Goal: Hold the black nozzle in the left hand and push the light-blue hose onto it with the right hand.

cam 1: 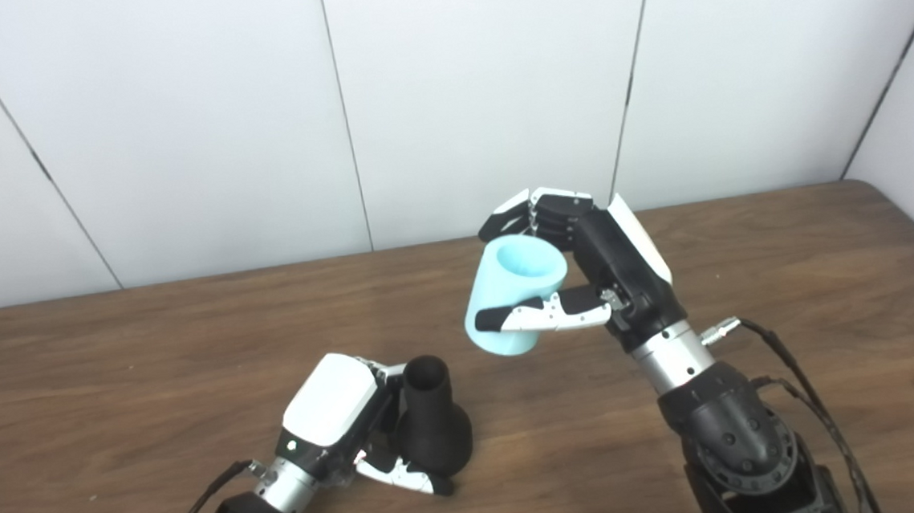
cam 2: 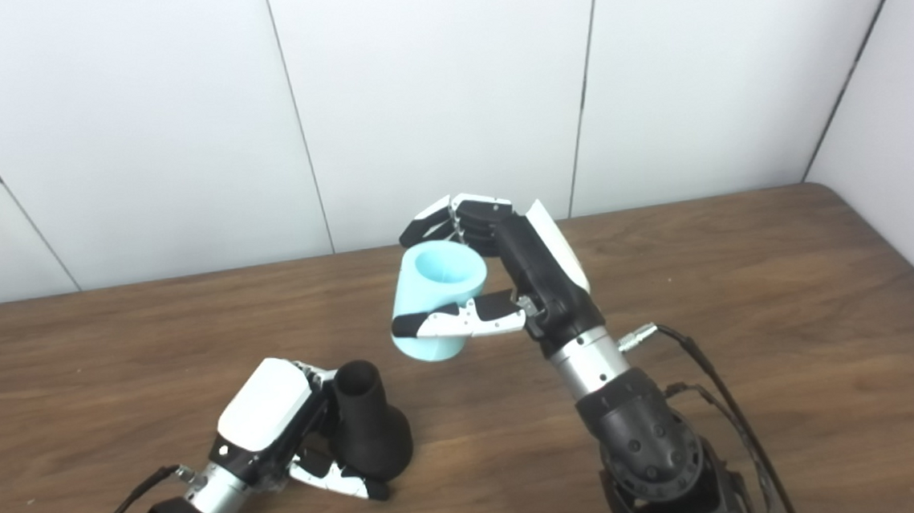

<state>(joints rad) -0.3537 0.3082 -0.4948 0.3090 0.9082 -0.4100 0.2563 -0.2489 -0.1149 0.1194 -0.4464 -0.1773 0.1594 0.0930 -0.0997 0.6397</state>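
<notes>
Left robot hand (cam 1: pixel 340 426), low and nearest: fingers wrapped round the black nozzle (cam 1: pixel 431 427), matte, flared base on the wooden tabletop (cam 1: pixel 151 366), narrow open neck pointing up

Right robot hand (cam 1: pixel 587 271), raised further back: grasping the light-blue hose (cam 1: pixel 516 292), a short smooth tube, thumb across its side, lower mouth aimed down-left, well apart from the nozzle

Step in hand, as judged: bring the hose's lower mouth square over the neck, axes aligned, then press down while the left steadies the base
</notes>
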